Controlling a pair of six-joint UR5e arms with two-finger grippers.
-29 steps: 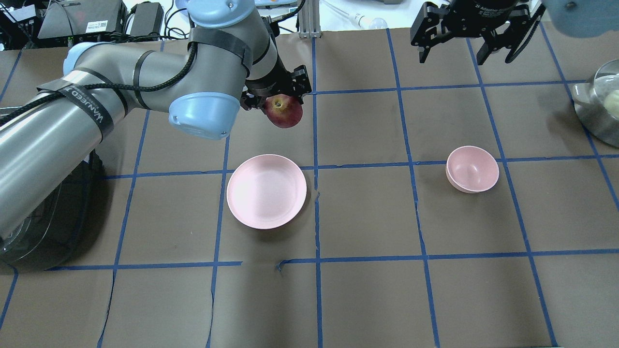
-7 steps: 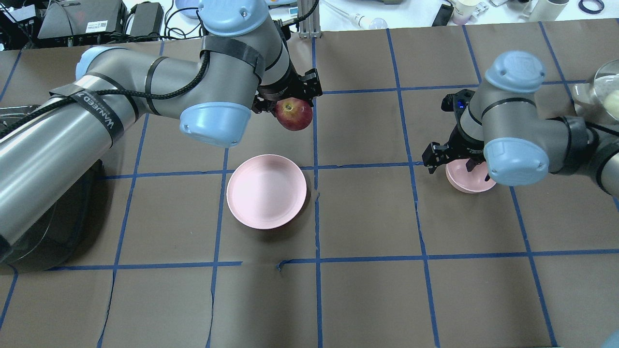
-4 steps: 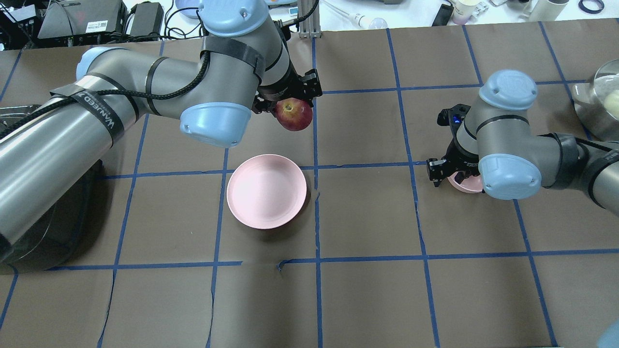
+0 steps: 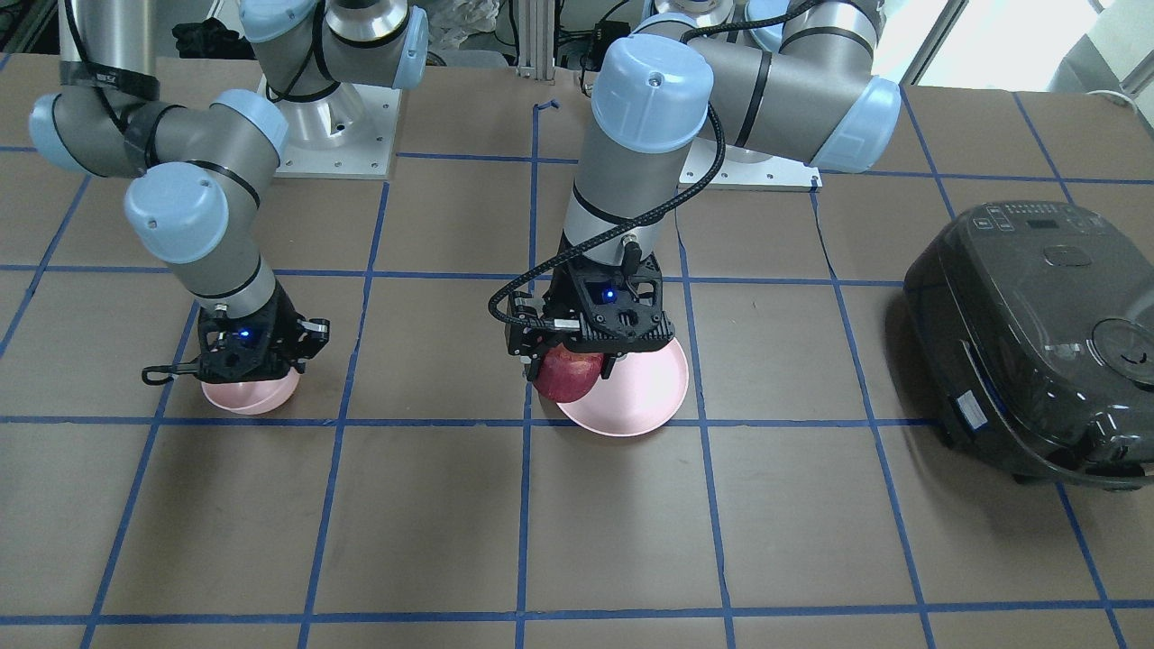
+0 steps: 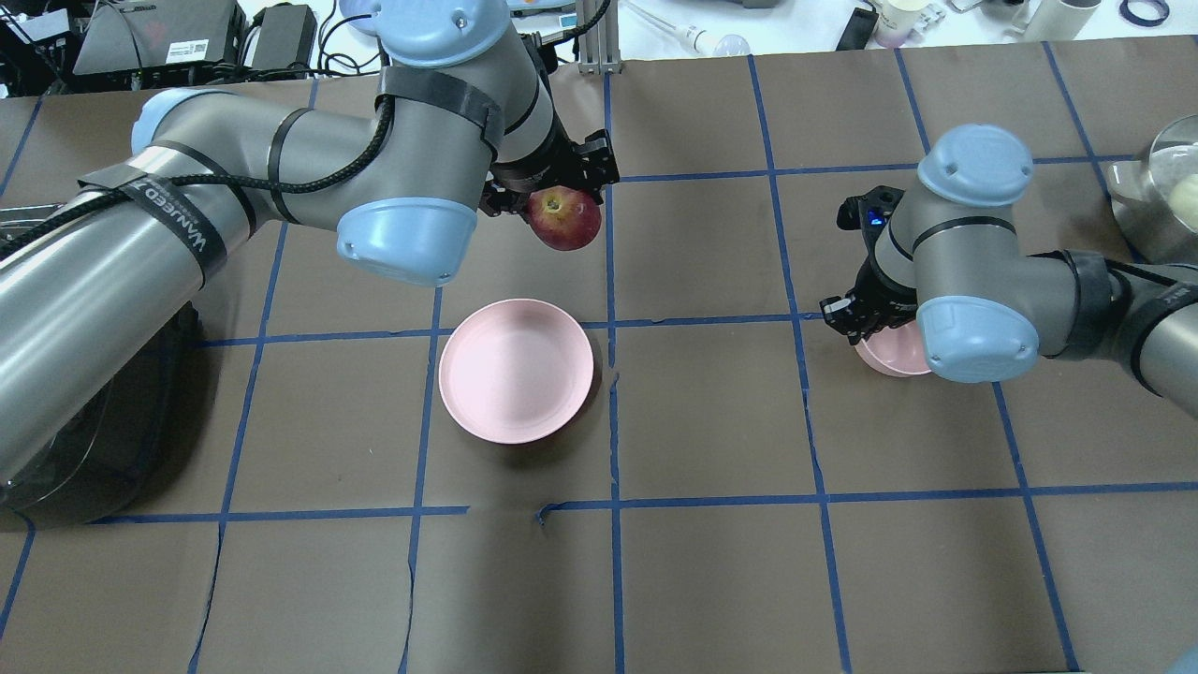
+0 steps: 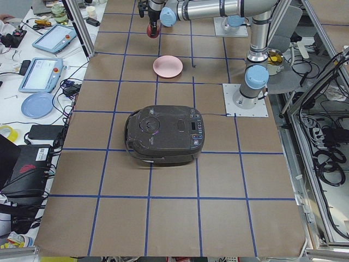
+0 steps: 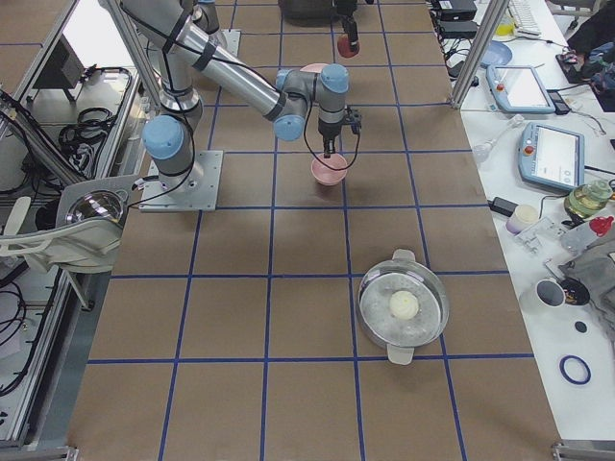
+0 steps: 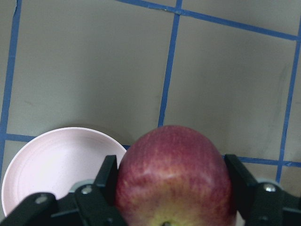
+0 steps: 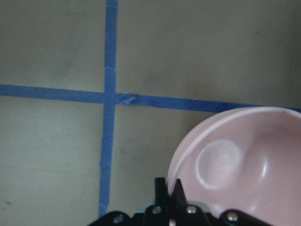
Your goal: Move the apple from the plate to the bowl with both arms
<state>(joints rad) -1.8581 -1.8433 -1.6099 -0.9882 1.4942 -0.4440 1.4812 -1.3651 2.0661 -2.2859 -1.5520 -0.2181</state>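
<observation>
Cooker: nearest the robot's side, at the left end of the desk (image 5: 711, 580), we saw a dark rice cooker (image 4: 1028, 333) sitting on the brown paper.
Plate: a little further out, near the middle of the desk, the pale-pink plate (image 5: 516, 371) lay flat beside a crossing of blue tape lines.
Bowl: the small pink bowl (image 9: 235, 155) sat well apart from the plate, towards the robot's right, and in the overhead view the right wrist half hid it.
Right jaws: we found the right jaws pointing straight down at the bowl. In the wrist view they stood close together, with the bowl's rim pinched between the two black fingers (image 9: 161, 188).
Apple: beyond the plate's far rim the red apple (image 8: 174, 174) hung in the air, clear of the plate, with its stem dimple turned upward.
Left jaws: the left jaws were clamped on the apple, one finger (image 8: 106, 179) on each side of it.
Pot: at the desk's right end we noted a steel pot (image 7: 404, 307) with something pale and round inside.
</observation>
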